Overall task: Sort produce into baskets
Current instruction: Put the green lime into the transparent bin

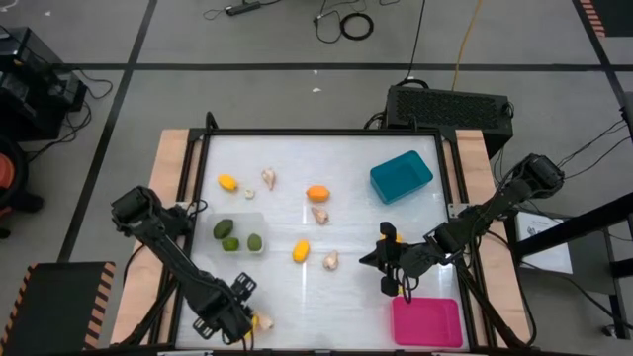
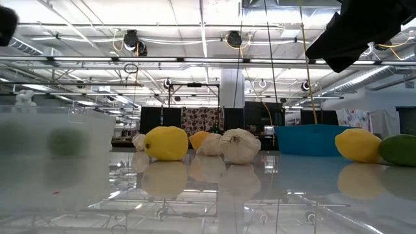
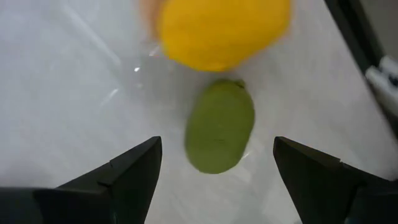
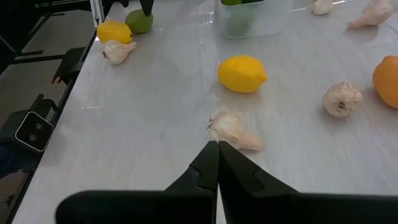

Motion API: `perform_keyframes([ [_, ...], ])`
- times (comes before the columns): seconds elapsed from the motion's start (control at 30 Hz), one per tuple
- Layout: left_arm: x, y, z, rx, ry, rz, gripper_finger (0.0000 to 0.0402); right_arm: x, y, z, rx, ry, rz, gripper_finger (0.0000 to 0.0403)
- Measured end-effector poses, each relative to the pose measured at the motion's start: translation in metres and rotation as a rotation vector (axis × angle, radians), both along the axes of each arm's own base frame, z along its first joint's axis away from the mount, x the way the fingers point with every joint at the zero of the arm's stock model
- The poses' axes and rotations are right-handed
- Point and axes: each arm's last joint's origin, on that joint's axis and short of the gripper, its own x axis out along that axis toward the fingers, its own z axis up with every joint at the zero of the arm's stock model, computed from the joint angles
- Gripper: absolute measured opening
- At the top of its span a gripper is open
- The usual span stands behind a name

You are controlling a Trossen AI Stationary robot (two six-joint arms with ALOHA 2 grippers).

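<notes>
1. Hovering at the near-left corner of the white table, the left gripper has its two dark fingers spread wide, with a dull green rounded piece lying on the table between them; neither finger touches it.
2. A yellow rounded piece lies just beyond the green one, touching or nearly touching it; the high view shows only a yellow-and-pale bit beside the left gripper.
3. The right gripper sits on the right half of the table, next to the bright pink rectangular tray, its fingers pressed together tip to tip and holding nothing.
4. Just in front of those closed tips lies a pale lumpy garlic-like bulb, apart from them; a yellow lemon-shaped piece is a little farther on, and another garlic bulb lies off to its side.
5. The whitish clear tray at centre-left holds three green rounded pieces.
6. The teal-blue rectangular tray stands at the far right of the table, and nothing is seen in it.
7. Loose on the table between the trays are an orange round fruit, a yellow piece near the far-left corner and several pale bulbs.
</notes>
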Motion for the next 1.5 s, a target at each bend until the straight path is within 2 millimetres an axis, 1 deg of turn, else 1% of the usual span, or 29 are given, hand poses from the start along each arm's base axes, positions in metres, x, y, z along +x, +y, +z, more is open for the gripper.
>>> perform_keyframes([
  [0.07, -0.001, -0.002, -0.005, 0.010, 0.011, -0.040, 0.0316, 0.000, 0.000, 0.000, 0.000, 0.000, 0.000, 0.0000],
  [0.23, 0.002, -0.007, -0.026, 0.054, 0.053, -0.081, 0.0316, 0.000, -0.001, 0.000, -0.017, -0.007, -0.020, 0.0000],
  [0.4, 0.004, -0.009, -0.040, 0.093, 0.070, -0.081, 0.0316, 0.004, 0.000, -0.008, -0.056, 0.000, -0.060, 0.0000],
  [0.53, 0.006, -0.010, -0.045, 0.102, 0.065, -0.078, 0.0316, 0.010, 0.001, -0.019, -0.061, 0.026, -0.074, 0.0000],
  [0.67, 0.008, -0.009, -0.045, 0.099, 0.068, -0.067, 0.0314, 0.016, 0.001, -0.024, -0.063, 0.018, -0.077, 0.0000],
  [0.73, 0.009, -0.008, -0.044, 0.098, 0.069, -0.058, 0.0305, 0.018, 0.002, -0.025, -0.069, 0.009, -0.071, 0.0000],
  [0.8, 0.012, -0.006, -0.044, 0.096, 0.070, -0.039, 0.0288, 0.018, 0.002, -0.025, -0.077, 0.003, -0.062, 0.0000],
  [0.9, 0.019, -0.003, -0.040, 0.098, 0.065, -0.009, 0.0254, 0.019, 0.003, -0.023, -0.073, -0.014, -0.058, 0.0000],
  [1.0, 0.027, 0.003, -0.031, 0.128, 0.067, 0.019, 0.0211, 0.019, 0.003, -0.022, -0.074, -0.014, -0.058, 0.0000],
  [1.13, 0.040, 0.013, -0.014, 0.157, 0.096, 0.063, 0.0153, 0.019, 0.003, -0.022, -0.074, -0.014, -0.057, 0.0000],
  [1.2, 0.045, 0.019, -0.006, 0.173, 0.114, 0.081, 0.0132, 0.019, 0.003, -0.022, -0.074, -0.014, -0.057, 0.0000],
  [1.4, 0.062, 0.037, 0.015, 0.223, 0.091, 0.119, 0.0131, 0.019, 0.003, -0.022, -0.074, -0.014, -0.057, 0.0000],
  [1.5, 0.068, 0.050, 0.027, 0.286, 0.084, 0.127, 0.0146, 0.019, 0.003, -0.022, -0.072, -0.013, -0.054, 0.0000],
])
